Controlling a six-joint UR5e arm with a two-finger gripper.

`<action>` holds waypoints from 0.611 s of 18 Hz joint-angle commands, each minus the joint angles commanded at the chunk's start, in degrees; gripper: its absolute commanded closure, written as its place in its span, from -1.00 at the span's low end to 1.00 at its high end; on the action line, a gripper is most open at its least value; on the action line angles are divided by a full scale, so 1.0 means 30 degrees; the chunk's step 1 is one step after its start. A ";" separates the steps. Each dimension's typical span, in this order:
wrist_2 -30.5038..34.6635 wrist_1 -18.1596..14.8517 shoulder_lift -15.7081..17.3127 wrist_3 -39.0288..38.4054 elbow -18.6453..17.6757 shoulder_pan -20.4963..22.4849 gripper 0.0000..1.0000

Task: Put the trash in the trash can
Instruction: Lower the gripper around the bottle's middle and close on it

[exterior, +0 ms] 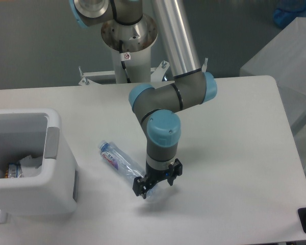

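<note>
Clear bottle (123,167) with blue-red label; white trash can (33,196), grey panel.

One fixed camera looks down from the front across the table (234,132) toward the arm's base (128,35).

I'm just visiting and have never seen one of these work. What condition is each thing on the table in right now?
Bottle: crushed, lying on its side on the table, outside the bin.
Gripper: open, above the bottle's near end, not yet closed on it.
Trash can: upright, no lid, some rubbish already inside.
White wrapper: crumpled, lying in the trash can.
</note>
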 joint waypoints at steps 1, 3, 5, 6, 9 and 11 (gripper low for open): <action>0.0000 0.0000 -0.0029 -0.0292 -0.0029 0.0000 -1.00; 0.0001 0.0000 -0.0117 -0.0412 0.0000 0.0000 -1.00; 0.0030 0.0000 -0.0146 -0.0413 -0.0146 0.0000 -1.00; 0.0030 0.0000 -0.0176 -0.0413 -0.0292 -0.0029 -1.00; 0.0030 0.0000 -0.0439 -0.0442 -0.0090 -0.0029 -1.00; 0.0030 0.0000 -0.0644 -0.0442 -0.0059 -0.0029 -1.00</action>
